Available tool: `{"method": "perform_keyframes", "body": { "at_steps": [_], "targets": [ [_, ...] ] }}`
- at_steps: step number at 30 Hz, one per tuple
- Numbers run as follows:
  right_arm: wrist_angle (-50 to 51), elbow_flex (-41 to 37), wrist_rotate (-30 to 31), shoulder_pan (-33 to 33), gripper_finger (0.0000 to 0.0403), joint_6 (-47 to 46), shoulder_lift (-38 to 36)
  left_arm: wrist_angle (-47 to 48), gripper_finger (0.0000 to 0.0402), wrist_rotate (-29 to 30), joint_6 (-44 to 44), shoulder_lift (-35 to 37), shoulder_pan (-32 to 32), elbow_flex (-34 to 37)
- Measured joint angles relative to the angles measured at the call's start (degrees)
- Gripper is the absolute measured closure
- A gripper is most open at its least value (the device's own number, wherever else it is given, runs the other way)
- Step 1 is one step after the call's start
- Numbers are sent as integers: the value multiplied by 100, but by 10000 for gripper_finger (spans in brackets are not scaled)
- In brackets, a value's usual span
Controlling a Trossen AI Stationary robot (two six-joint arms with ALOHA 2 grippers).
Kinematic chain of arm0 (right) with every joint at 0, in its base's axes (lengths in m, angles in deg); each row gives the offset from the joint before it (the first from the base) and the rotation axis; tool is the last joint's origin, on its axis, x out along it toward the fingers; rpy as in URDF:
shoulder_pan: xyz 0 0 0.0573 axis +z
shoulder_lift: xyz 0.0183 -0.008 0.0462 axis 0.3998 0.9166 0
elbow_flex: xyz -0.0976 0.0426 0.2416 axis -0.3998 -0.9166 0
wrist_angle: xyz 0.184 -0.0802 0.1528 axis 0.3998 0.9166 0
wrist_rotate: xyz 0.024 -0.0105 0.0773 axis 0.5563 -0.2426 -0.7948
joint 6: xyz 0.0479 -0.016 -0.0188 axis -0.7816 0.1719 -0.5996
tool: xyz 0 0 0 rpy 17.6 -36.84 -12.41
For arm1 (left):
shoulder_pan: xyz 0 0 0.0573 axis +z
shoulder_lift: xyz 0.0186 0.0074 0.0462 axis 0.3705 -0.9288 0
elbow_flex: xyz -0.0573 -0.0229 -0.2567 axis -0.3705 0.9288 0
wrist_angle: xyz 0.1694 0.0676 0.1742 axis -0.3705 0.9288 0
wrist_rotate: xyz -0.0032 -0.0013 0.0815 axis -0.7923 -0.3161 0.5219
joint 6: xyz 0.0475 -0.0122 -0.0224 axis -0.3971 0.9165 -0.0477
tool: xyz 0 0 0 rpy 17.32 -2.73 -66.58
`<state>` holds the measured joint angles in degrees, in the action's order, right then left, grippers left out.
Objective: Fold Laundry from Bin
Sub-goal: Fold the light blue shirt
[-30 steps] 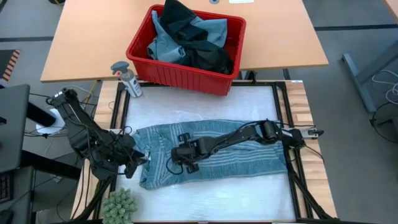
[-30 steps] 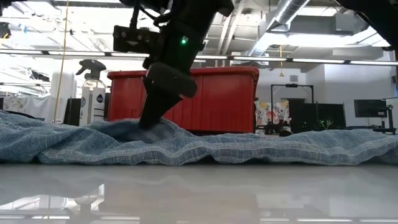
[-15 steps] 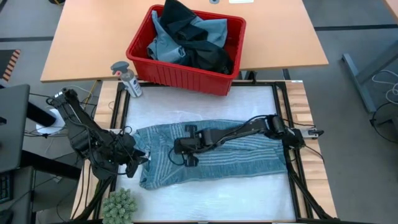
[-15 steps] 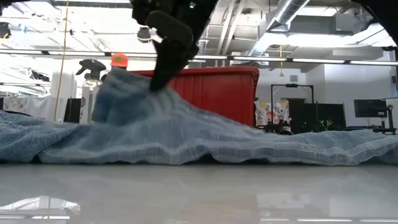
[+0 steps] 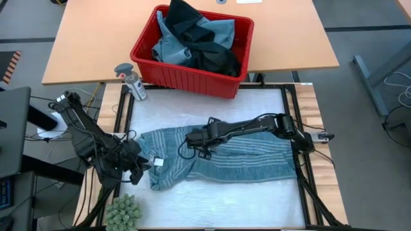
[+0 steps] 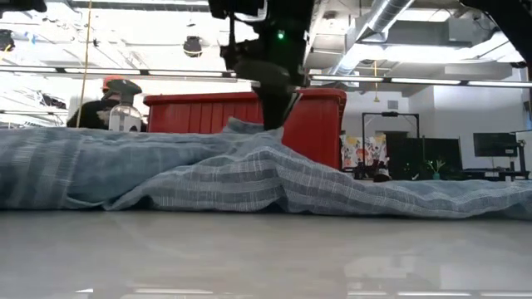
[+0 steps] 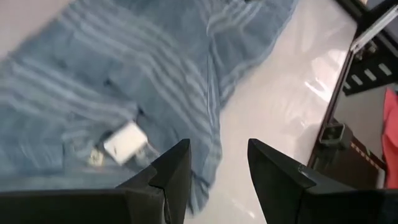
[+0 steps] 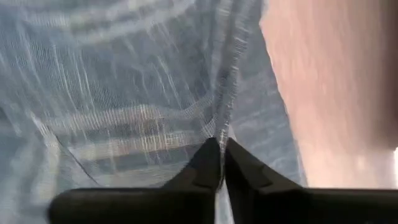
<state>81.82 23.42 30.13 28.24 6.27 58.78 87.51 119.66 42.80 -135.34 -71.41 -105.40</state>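
Observation:
A grey-blue striped garment [image 5: 237, 157] of the laundry lies spread across the white table top; a white label [image 7: 124, 140] shows near its left end. My right gripper [image 5: 195, 146] is shut on a raised ridge of this garment, left of its middle. My left gripper [image 7: 219, 163] hovers open just off the garment's left end [image 5: 142, 164], with nothing between its fingers. The red bin [image 5: 146, 64] stands on the wooden table beyond, holding more light blue and black laundry [image 5: 192, 42]. My right gripper pinches a raised fold of the striped garment [image 8: 221, 127] between its two fingers. The fingers come from above, slanting down. The pinched cloth stands up as a low peak [image 6: 249, 133]. The rest of the garment lies on the table around it.
A spray bottle [image 5: 131, 80] stands by the bin's near left corner. A green spiky ball [image 5: 122, 212] sits at the table's near left corner. Black frame rails [image 5: 300, 167] run along the table's right side. A person with an orange cap [image 6: 108, 83] shows in the room behind.
My right gripper has shut on the garment, risen and gone toward the table's far edge and a little right, rolling its wrist. The pinched cloth has come up into a peak. The garment's left part has been drawn along, uncovering a white label; its right end has stayed flat.

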Motion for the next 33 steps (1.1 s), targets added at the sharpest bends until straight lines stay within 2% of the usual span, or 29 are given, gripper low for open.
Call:
{"method": "perform_keyframes", "body": {
  "at_steps": [5,9,10,12,14,16,22,26,27,33],
  "targets": [
    [-48,0,-77,4,256,891,-199,36,255,-173,380,0,-454,-119],
    [-117,4,-44,-5,193,1235,-547,-26,255,46,311,0,-746,-522],
    [-139,4,-95,-32,182,1290,-622,-61,255,151,229,0,-816,-648],
    [-427,-1,-595,-74,167,1688,-780,-58,255,394,-4,0,-975,-959],
    [-1188,-2,-1222,-61,162,1990,-915,-53,255,654,-324,0,-1128,-1299],
    [-2151,9,-1589,22,162,2008,-980,23,255,890,-659,0,-1247,-1684],
    [-4398,17,-1861,365,168,1958,-665,129,255,1458,-1607,4,-1525,-2655],
    [-5133,57,-1851,484,168,1912,-271,256,255,1769,-2130,15,-1580,-3146],
    [-5061,83,-1863,513,168,1891,-196,278,255,1827,-2249,15,-1581,-3227],
    [-5206,1029,-2144,557,168,1661,828,403,255,2065,-2575,50,-1581,-3410]
  ]
}}
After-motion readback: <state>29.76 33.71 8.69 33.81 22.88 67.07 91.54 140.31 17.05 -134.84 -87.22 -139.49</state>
